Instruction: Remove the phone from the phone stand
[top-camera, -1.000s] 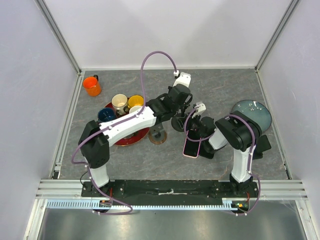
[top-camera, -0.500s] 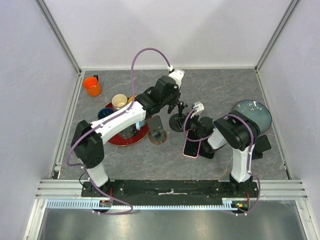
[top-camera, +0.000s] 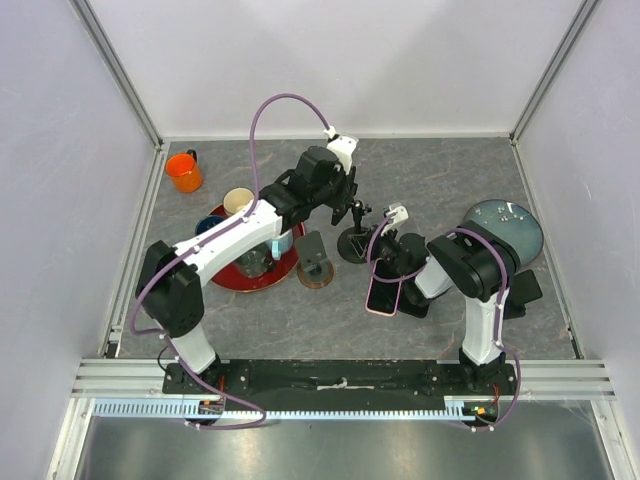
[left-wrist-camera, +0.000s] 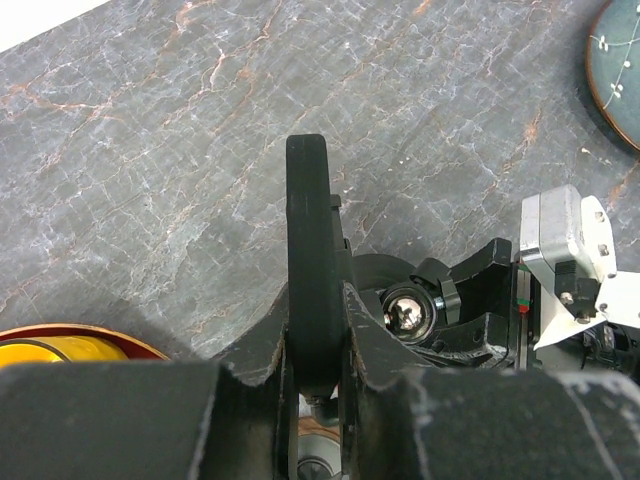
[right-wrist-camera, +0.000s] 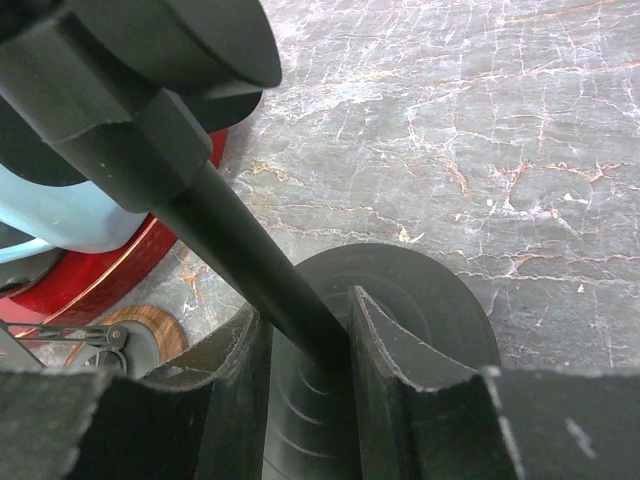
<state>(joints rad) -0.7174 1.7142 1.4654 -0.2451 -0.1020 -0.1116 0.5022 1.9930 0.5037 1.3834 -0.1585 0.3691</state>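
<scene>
The black phone stand (top-camera: 352, 246) stands mid-table on a round base (right-wrist-camera: 420, 300). My left gripper (top-camera: 349, 208) is shut on the stand's flat top plate (left-wrist-camera: 307, 250), seen edge-on between its fingers in the left wrist view. My right gripper (top-camera: 381, 246) is shut on the stand's slanted pole (right-wrist-camera: 240, 250) just above the base. The phone (top-camera: 382, 296), in a pink case with a dark screen, lies on the table in front of the stand, partly under my right arm. It is off the stand.
A small black holder on a wooden disc (top-camera: 315, 266) sits just left of the stand. A red plate (top-camera: 232, 278) with several cups is under my left arm. An orange mug (top-camera: 184, 171) is far left. A dark plate (top-camera: 503, 228) is at the right.
My left arm has swung back and to the left, its wrist now farther from the right arm. The right arm, the stand's base and the phone have not moved.
</scene>
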